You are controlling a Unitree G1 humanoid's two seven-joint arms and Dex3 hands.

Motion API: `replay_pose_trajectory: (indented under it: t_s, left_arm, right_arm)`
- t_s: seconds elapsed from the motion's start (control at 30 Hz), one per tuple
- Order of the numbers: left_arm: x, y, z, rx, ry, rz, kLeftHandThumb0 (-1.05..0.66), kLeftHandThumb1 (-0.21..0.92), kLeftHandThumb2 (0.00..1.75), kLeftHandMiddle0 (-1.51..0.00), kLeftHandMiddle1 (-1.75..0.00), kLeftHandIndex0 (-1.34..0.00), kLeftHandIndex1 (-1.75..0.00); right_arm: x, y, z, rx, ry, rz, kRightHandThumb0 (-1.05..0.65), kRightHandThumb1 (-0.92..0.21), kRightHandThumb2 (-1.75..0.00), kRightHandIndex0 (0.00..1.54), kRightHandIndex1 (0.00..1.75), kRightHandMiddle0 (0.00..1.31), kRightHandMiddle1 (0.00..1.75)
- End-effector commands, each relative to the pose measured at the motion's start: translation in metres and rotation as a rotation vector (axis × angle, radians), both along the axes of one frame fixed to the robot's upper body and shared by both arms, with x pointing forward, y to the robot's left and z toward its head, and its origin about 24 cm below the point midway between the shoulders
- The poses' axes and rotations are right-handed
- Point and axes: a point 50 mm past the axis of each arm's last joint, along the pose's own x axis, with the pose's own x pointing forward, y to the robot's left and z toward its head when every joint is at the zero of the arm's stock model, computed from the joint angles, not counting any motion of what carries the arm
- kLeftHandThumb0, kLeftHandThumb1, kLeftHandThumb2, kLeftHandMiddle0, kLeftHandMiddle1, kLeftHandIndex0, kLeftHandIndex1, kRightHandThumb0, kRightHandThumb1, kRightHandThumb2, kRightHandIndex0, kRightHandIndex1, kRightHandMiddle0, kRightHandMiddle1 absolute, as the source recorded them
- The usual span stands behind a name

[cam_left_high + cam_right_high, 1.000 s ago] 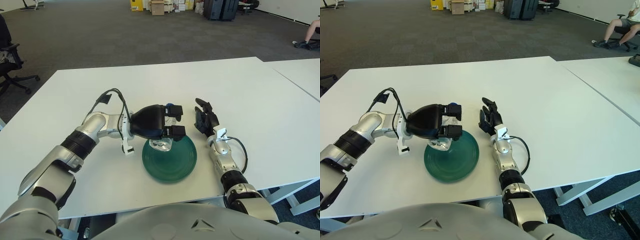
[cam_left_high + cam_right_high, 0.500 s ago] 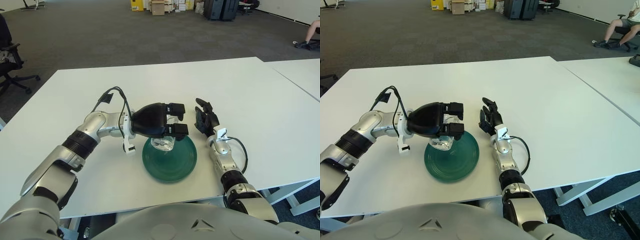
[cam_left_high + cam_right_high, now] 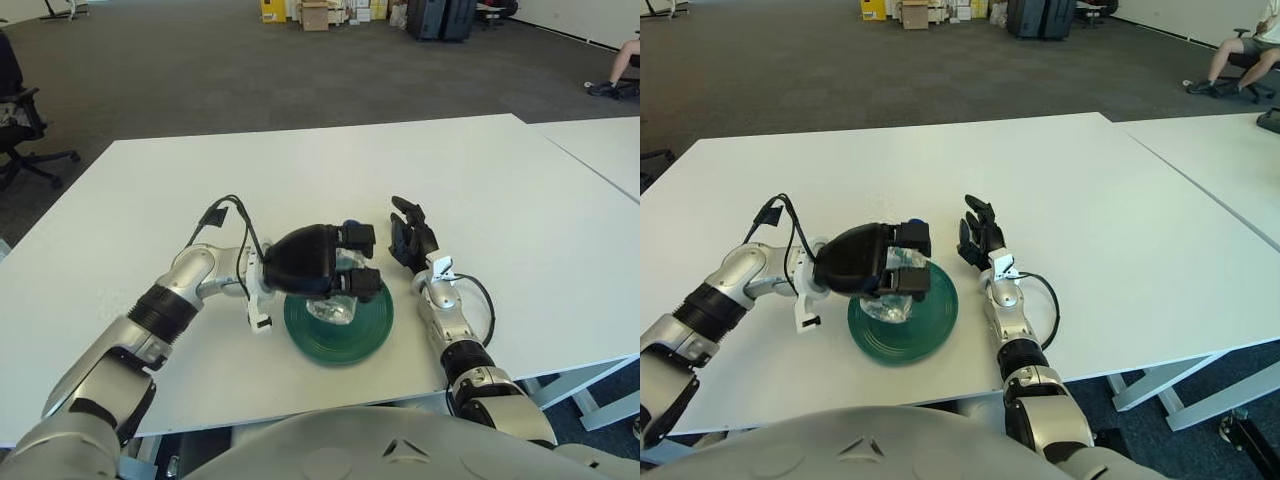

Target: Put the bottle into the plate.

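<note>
A dark green plate lies near the table's front edge, between my two arms. Over its left half my left hand is shut on a clear plastic bottle with a blue cap. The bottle lies sideways, low over the plate, and I cannot tell whether it touches it. Most of the bottle is hidden under the black hand. My right hand shows just right of the plate, fingers spread and holding nothing.
The white table stretches far behind the plate. A second white table stands to the right across a narrow gap. A black office chair is at the far left, and boxes and dark cases line the back wall.
My left hand has moved a little toward me with the bottle, from above the plate's far left rim to over its left half. The right hand has not moved.
</note>
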Motion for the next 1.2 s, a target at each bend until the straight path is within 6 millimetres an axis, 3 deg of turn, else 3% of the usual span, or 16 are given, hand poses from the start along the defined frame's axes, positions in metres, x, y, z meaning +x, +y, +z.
replay_pose_trajectory:
  t_s: [0.0, 0.2, 0.37, 0.7, 1.17]
  left_arm:
    - [0.01, 0.003, 0.013, 0.088, -0.046, 0.009, 0.0, -0.07, 1.75, -0.91, -1.75, -0.69, -1.7]
    - [0.014, 0.002, 0.011, 0.301, -0.055, -0.018, 0.0, -0.06, 1.75, -0.9, -1.75, -0.67, -1.72]
    - [0.014, -0.001, 0.008, 0.366, -0.025, -0.025, 0.0, -0.05, 1.73, -0.89, -1.75, -0.65, -1.74]
    - [0.009, -0.002, 0.001, 0.396, 0.02, 0.038, 0.0, 0.05, 1.63, -0.81, -1.74, -0.57, -1.75]
    - [0.01, -0.003, 0.001, 0.357, 0.007, 0.03, 0.0, 0.02, 1.66, -0.83, -1.75, -0.6, -1.75]
  right_arm:
    - [-0.013, -0.002, -0.02, -0.007, 0.111, -0.014, -0.69, -0.92, -0.81, 0.27, 0.01, 0.0, 0.63]
    - [-0.013, -0.001, -0.02, -0.017, 0.115, -0.024, -0.69, -0.92, -0.81, 0.27, 0.01, 0.0, 0.63]
    - [-0.013, 0.0, -0.02, -0.019, 0.113, -0.026, -0.68, -0.92, -0.81, 0.27, 0.01, 0.0, 0.63]
    - [-0.014, 0.0, -0.019, 0.011, 0.105, -0.017, -0.68, -0.92, -0.8, 0.27, 0.01, 0.0, 0.64]
    - [-0.014, 0.001, -0.018, 0.021, 0.099, -0.015, -0.67, -0.92, -0.79, 0.27, 0.0, 0.0, 0.63]
